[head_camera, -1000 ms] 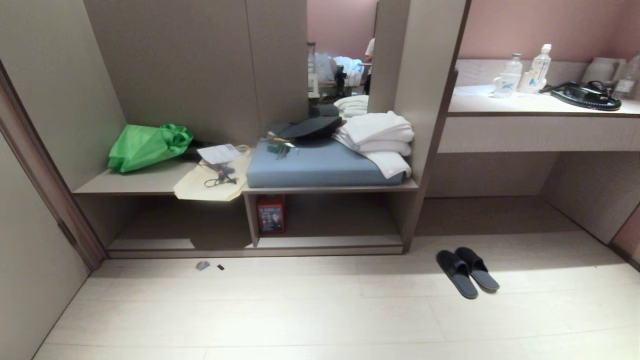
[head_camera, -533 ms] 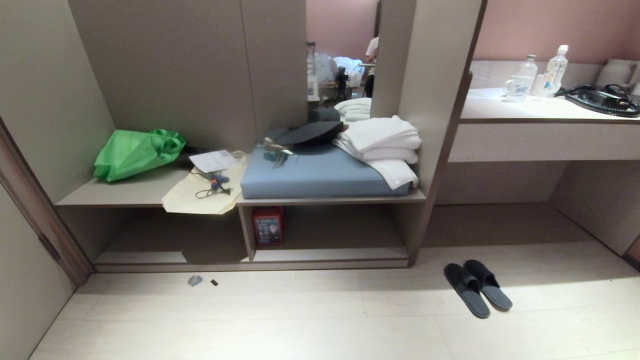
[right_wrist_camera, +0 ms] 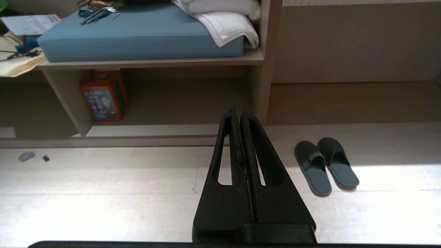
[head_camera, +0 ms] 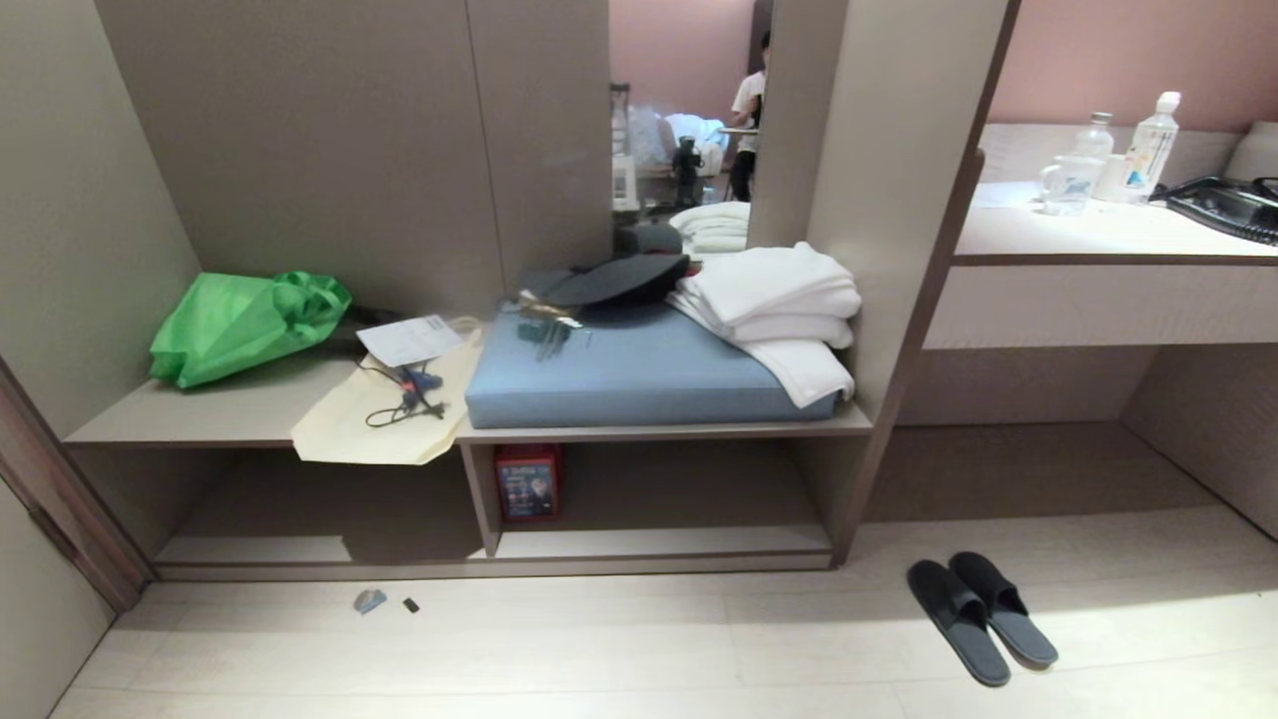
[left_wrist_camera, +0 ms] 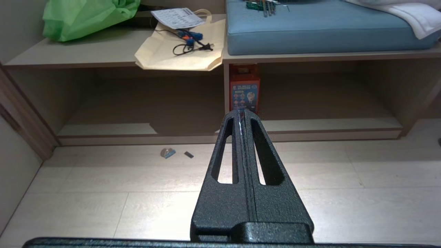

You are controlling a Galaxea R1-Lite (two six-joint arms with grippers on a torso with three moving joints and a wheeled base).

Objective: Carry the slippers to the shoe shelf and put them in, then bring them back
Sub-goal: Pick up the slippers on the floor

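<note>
The opening step, the approach, is in hand: nothing is picked up yet. The right tool [right_wrist_camera: 240, 115] is pressed fully shut and holds nothing; the left tool [left_wrist_camera: 242, 115] is likewise shut and empty. The slippers [right_wrist_camera: 325, 165] lie side by side on the floor, ahead of the right tool and off to its right, outside the shelf [right_wrist_camera: 158, 131]. Next, I judge, the right tool must open and come down over them.

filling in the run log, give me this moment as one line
slippers: floor, side by side | shoe shelf: no slippers | left end effector: shut, empty | right end effector: shut, empty
</note>
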